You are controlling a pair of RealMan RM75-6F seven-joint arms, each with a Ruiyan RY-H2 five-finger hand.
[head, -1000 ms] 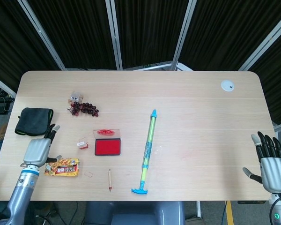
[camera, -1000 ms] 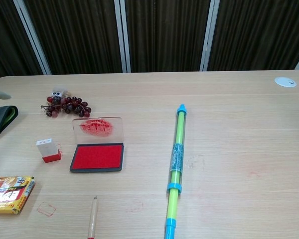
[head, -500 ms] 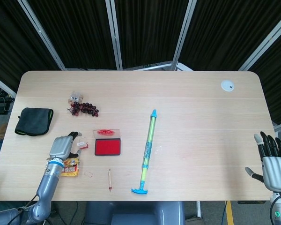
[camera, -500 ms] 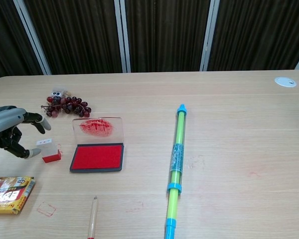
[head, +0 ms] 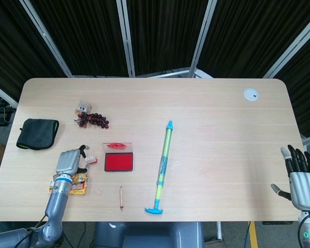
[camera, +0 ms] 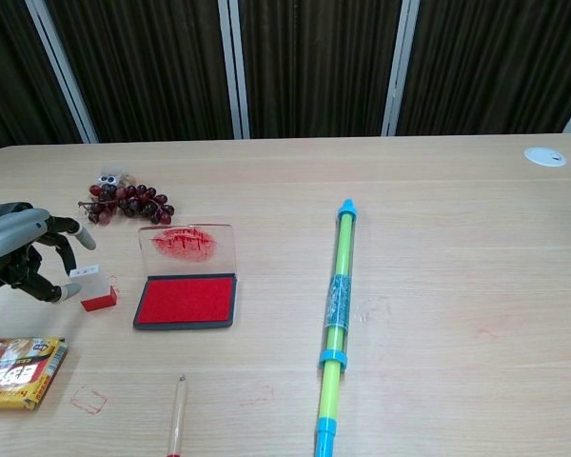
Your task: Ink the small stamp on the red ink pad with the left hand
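The small stamp (head: 91, 159) (camera: 93, 288), white with a red base, stands upright on the table just left of the red ink pad (head: 118, 162) (camera: 187, 301). The pad's clear lid (camera: 187, 244) lies folded back behind it. My left hand (head: 70, 163) (camera: 19, 257) is right beside the stamp on its left. Its thumb tip sits at the stamp's left side and a fingertip hangs beyond the stamp's top, but nothing is gripped. My right hand (head: 299, 178) hovers off the table's right edge, fingers spread and empty.
A bunch of dark grapes (head: 93, 120) (camera: 128, 202) lies behind the stamp. A black cloth (head: 37, 133) sits at far left, a snack packet (head: 75, 183) (camera: 14, 371) under my left wrist. In front lie a pencil (head: 121, 198) and a long green-blue tube (head: 163, 168) (camera: 338, 314).
My left hand has travelled right from near the black cloth to the stamp's left side, then curled its fingers in closer. The stamp has not moved. The right hand has dropped slightly.
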